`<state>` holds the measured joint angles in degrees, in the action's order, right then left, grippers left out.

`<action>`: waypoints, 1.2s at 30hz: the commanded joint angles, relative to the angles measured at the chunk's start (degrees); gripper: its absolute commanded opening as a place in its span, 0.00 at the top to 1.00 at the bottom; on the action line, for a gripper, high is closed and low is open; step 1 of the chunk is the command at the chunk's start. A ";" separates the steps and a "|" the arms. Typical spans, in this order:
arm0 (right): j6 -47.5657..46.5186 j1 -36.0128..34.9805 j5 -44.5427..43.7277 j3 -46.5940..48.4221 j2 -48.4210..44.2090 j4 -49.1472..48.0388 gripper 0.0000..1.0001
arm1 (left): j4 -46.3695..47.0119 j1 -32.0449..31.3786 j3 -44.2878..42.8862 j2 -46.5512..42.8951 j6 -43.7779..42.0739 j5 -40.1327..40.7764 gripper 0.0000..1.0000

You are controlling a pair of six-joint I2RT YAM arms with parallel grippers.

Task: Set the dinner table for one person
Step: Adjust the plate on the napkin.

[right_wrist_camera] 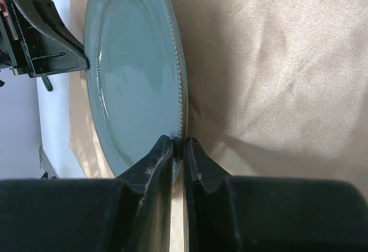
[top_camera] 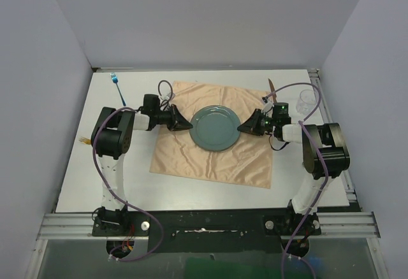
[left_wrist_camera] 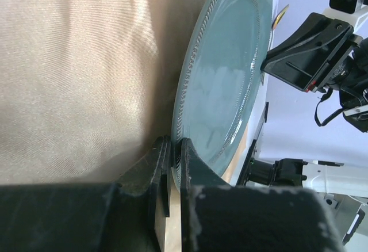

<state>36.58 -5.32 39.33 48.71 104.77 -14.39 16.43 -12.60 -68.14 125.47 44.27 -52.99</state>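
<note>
Counter (top_camera: 191,193): large, white, rectangular, railed in aluminium along the edges, filling the middle of the overhead view between grey walls, arm bases bolted at the near edge.

Cloth (top_camera: 210,161): peach-orange, roughly square, creased, spread on the counter's centre, slightly askew.

Plate (top_camera: 215,128): round, teal-grey, beaded rim, over the middle of the cloth. Lying on the fabric or raised just off it: cannot tell.

Left gripper (left_wrist_camera: 172,148): reaching in from the left, jaws clamped on the plate's left rim, edge pinched between them.

Right gripper (right_wrist_camera: 178,145): reaching in from the right, jaws likewise closed on the opposite rim, facing the left gripper across the plate.

Blue-handled utensil (top_camera: 116,85): on bare counter near the far-left corner, well apart from the cloth.

Drinking glass (top_camera: 307,100): clear, upright, near the right edge, beside the right arm.

Dark slim utensil (top_camera: 271,86): at the far-right corner of the cloth, type not discernible.
</note>
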 commanded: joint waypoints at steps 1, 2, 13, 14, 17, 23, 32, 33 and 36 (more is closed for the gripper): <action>-0.54 -1.07 2.55 0.51 -1.65 -4.00 1.00 | 1.50 -1.86 -2.88 0.51 -1.19 -4.05 1.00; -0.41 -1.09 2.47 0.26 -1.65 -4.23 1.00 | 1.46 -2.00 -3.00 0.53 -1.25 -4.13 1.00; -0.75 -0.88 1.91 -0.88 -3.05 -3.88 1.00 | 0.13 -3.49 -4.80 0.73 -2.05 -4.22 1.00; -0.86 -0.84 1.89 -0.85 -3.02 -3.69 1.00 | -0.02 -3.63 -4.86 0.81 -2.16 -4.20 1.00; -0.98 -0.67 1.94 -0.89 -2.74 -3.49 1.00 | -0.59 -3.92 -4.90 1.12 -2.68 -4.17 1.00; -0.99 -0.61 2.41 -0.60 -2.06 -3.47 1.00 | -3.62 -4.32 -4.98 1.46 -5.13 -3.36 1.00; -1.55 -0.71 2.75 0.78 -0.87 -2.08 1.00 | -10.59 -4.40 -4.12 0.27 -10.48 -1.14 1.00; -1.51 -0.74 2.77 0.93 -0.75 -1.97 1.00 | -11.45 -4.40 -4.04 0.10 -11.47 -0.76 1.00; -1.44 -0.82 2.77 1.44 -0.46 -1.74 0.96 | -14.73 -4.39 -3.98 -0.50 -13.84 0.87 0.88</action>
<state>36.38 -4.80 38.57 47.29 104.77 -13.50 9.10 -13.74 -71.59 126.08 37.74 -53.12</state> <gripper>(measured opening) 0.087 0.044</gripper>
